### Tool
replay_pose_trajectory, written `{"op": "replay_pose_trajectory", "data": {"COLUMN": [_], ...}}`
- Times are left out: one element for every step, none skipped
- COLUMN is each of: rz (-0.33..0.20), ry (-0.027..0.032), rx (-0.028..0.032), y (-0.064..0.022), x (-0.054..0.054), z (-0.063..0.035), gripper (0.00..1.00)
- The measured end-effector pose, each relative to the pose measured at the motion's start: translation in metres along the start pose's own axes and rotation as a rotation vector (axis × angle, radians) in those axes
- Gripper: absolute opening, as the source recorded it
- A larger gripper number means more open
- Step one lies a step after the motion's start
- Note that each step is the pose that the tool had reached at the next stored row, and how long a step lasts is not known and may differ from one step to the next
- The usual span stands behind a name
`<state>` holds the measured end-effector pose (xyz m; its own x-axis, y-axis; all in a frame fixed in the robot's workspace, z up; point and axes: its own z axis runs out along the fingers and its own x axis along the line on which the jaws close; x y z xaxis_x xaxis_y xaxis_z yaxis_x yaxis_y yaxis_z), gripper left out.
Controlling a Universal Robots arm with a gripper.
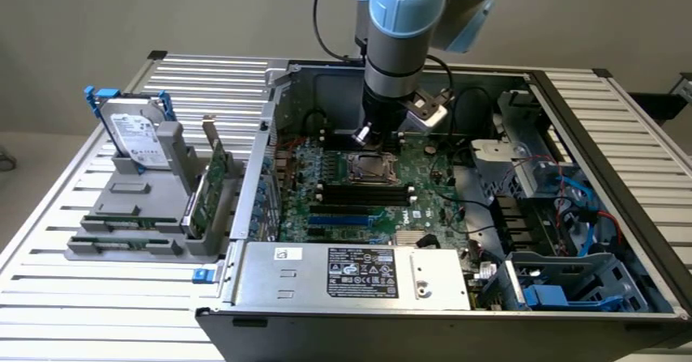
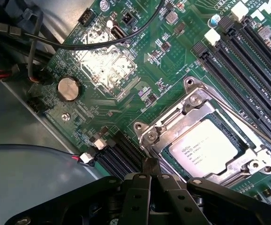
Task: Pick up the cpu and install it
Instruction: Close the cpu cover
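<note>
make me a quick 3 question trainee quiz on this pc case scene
1. True or false: the small silvery-grey square cpu lies inside the square metal socket frame.
2. Where does the labelled silver hard drive with blue handles stand? A) in the grey holder outside the case B) on the green motherboard
3. Fill in: the black tool is ____ (open/shut).

Key: 1 true; 2 A; 3 shut

My gripper [image 1: 368, 138] hangs over the open PC case [image 1: 454, 297], which sits on a slatted metal table [image 1: 97, 297]. Well off to the exterior view's left of me, a grey holder rack [image 1: 135, 216] rests on the same slats, beside the case wall.
</note>
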<state>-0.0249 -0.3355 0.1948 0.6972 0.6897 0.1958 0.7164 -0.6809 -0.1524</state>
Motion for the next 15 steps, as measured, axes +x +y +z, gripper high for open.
{"op": "replay_pose_trajectory", "data": {"rz": [-0.002, -0.003, -0.004, -0.005, -0.005, -0.006, -0.006, -0.006, -0.006, -0.007, -0.007, -0.007, -0.007, -0.007, -0.006], "ry": [0.0015, 0.0025, 0.0029, 0.0031, 0.0033, 0.0036, 0.0042, 0.0051, 0.0048, 0.0046, 0.0046, 0.0045, 0.0045, 0.0044, 0.0036], "rx": [-0.0003, 0.0000, 0.0004, 0.0009, 0.0013, 0.0018, 0.0023, 0.0029, 0.0029, 0.0031, 0.0032, 0.0033, 0.0035, 0.0036, 0.0044], "y": [0.0000, 0.0000, 0.0000, 0.0000, 0.0000, 0.0000, -0.0001, -0.0003, -0.0005, -0.0006, -0.0009, -0.0011, -0.0014, -0.0017, -0.0038], "x": [0.000, 0.000, 0.000, 0.000, 0.000, 0.000, 0.000, 0.000, 0.001, 0.001, 0.001, 0.001, 0.002, 0.002, 0.003], "z": [0.0000, 0.0000, 0.0000, 0.0000, 0.0000, -0.0003, -0.0007, -0.0013, -0.0026, -0.0039, -0.0054, -0.0071, -0.0089, -0.0108, -0.0202], "gripper": [0.11, 0.11, 0.11, 0.11, 0.11, 0.11, 0.11, 0.11, 0.11, 0.11, 0.11, 0.11, 0.11, 0.11, 0.11]}}
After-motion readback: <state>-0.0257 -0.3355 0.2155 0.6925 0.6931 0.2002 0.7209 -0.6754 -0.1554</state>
